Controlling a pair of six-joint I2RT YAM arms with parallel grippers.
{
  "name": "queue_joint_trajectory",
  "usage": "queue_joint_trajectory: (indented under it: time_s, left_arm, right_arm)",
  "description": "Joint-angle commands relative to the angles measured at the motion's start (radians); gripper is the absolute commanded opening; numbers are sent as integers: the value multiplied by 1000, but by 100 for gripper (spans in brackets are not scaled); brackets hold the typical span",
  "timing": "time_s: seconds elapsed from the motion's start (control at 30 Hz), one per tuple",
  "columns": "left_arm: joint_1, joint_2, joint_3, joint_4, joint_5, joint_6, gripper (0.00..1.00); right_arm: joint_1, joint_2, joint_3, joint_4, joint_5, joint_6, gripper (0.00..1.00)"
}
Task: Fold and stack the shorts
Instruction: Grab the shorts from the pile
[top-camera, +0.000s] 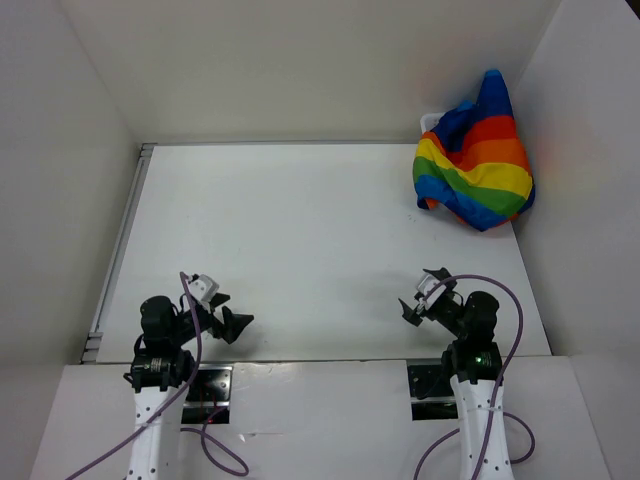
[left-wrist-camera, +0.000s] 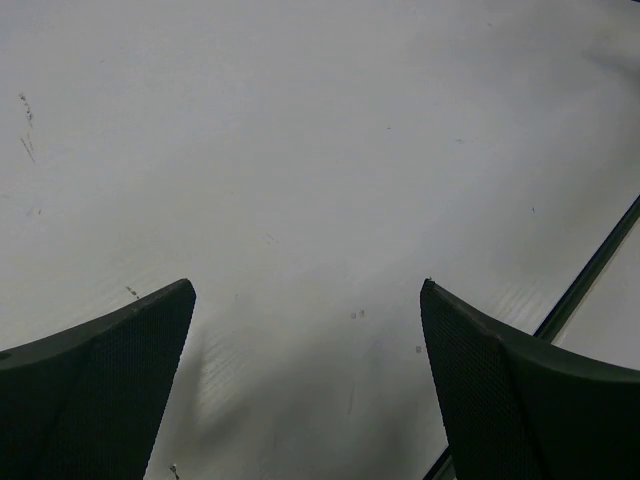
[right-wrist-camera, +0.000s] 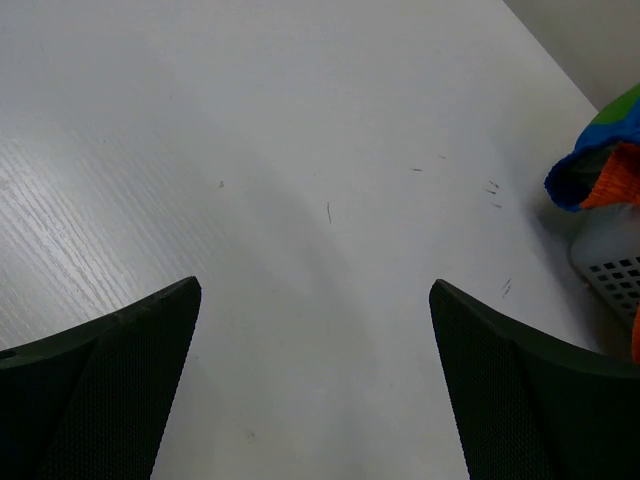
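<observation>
Top external view shows us the shorts (top-camera: 475, 165) heaped in the far right corner of the surface (top-camera: 300, 230), bunched and unfolded, draped over a basket (top-camera: 429, 121) of which we see only a white sliver at the far side. Our left hand (top-camera: 232, 314) and right hand (top-camera: 420, 294) sit low at the near edge, well apart from each other and from the shorts, neither touching fabric. Through the left wrist camera we see that hand's fingers (left-wrist-camera: 110, 380) spread wide, with only bare surface between them. The right wrist camera shows much the same: fingers (right-wrist-camera: 520, 390) parted over bare surface, and at the right border a blue, orange and green fold of the shorts hanging over the basket's mesh wall.
</observation>
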Motion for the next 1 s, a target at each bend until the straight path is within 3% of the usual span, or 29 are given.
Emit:
queue_joint_trajectory:
  time_s: [0.0,0.13,0.23,0.27,0.33,0.37,0.4,0.43,0.5,0.53,0.57,0.6,0.63,0.73,0.83,0.87,0.93,0.97]
  left_arm:
    - [0,-10,-1,21,21,4,100]
    - [0,-10,-1,21,21,4,100]
    - [0,-10,10,21,106,4,100]
    - [0,-10,10,7,138,4,100]
    - [0,-19,10,7,157,4,100]
    - [0,-19,10,-2,168,4,100]
    - [0,-19,19,34,147,4,100]
    - [0,-19,19,167,114,4,100]
    - [0,-19,30,362,-68,4,100]
    - [0,-10,30,585,-146,4,100]
    - [-9,5,30,643,-279,4,100]
    - [-10,16,59,635,-311,4,100]
    - [-10,28,161,493,-321,4,100]
    - [-10,137,371,284,-354,4,100]
    - [-10,394,508,245,-522,4,100]
    - [-10,585,639,218,-574,4,100]
    - [-10,862,796,61,-618,4,100]
    - [-10,937,931,-21,-627,4,100]
  right_arm:
    - [5,-8,25,4,-25,-5,100]
    - [5,-8,25,26,-50,-20,100]
    - [5,-8,15,45,-94,-117,100]
    - [5,-8,15,32,-125,-223,99]
    - [5,-8,15,67,-153,-232,99]
    - [5,-8,26,18,-207,-457,99]
    - [5,-8,40,-8,-228,-547,99]
    - [5,-8,49,95,-228,-536,99]
    - [5,-8,60,319,-63,-204,99]
    - [14,-8,60,565,49,-62,99]
    - [14,-8,69,611,153,25,99]
    - [23,-8,96,572,209,-73,99]
    - [23,4,135,387,194,-170,99]
    - [23,65,296,221,185,-197,99]
    - [23,334,470,151,240,-149,99]
    - [32,548,605,101,272,-119,99]
    - [49,776,853,31,402,33,99]
    - [90,985,930,-24,469,105,99]
